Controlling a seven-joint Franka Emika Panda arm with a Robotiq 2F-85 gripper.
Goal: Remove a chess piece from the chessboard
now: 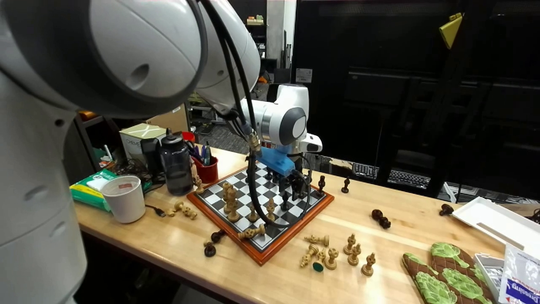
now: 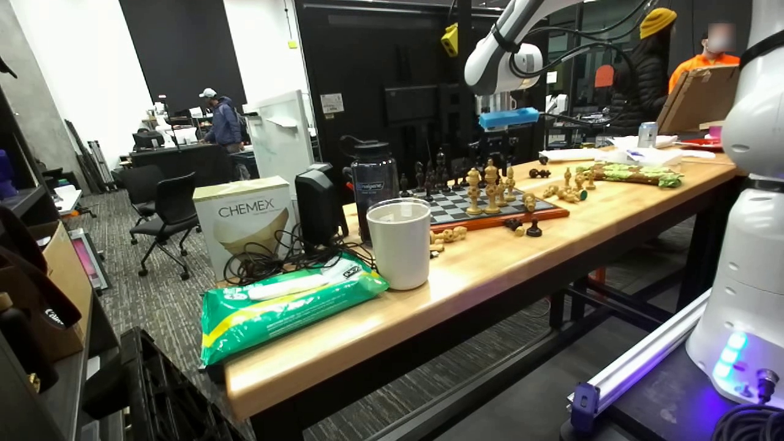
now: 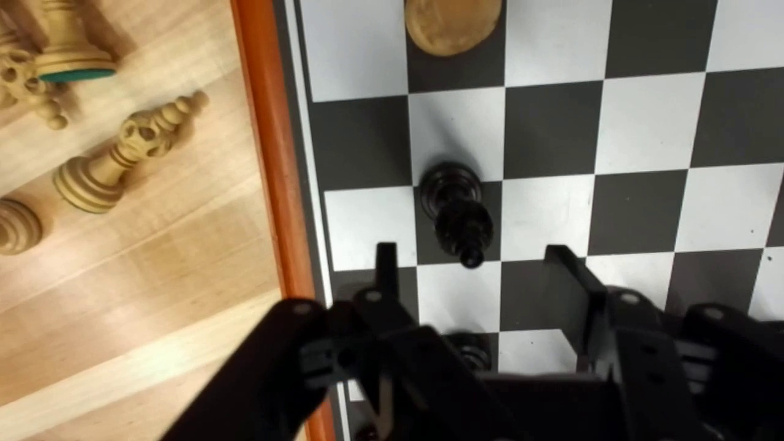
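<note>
Although several pale chessmen point(image 1: 331, 258) are already resting off the chessboard point(image 1: 291, 231), the removal at hand is, by my judgement, only being set up. In an exterior view, those pale ones are standing and lying on the worktop point(image 1: 303, 283) at the board's four o'clock, while a dark chessman point(image 1: 345, 185) is standing between two and three; whether these are counting toward the task, I cannot tell. The jaws are hovering over the board's two o'clock part, their opening not showing clearly.

In an exterior view, the jaws are hanging on the twelve o'clock side of two tall pale chessmen point(image 2: 491, 191), too dark for reading their grip.

In the wrist view, the jaws are showing at six o'clock, spread wide and gripping nothing. At their twelve o'clock, a dark globe-bodied chessman point(image 3: 460, 215) is apparently standing on the board, its base straddling a white square and a black one, its knobbed tip showing between the jaws with space on both sides. Lining up is seemingly almost finished; lowering, closing, lifting and carrying the piece off the board are all remaining.
</note>
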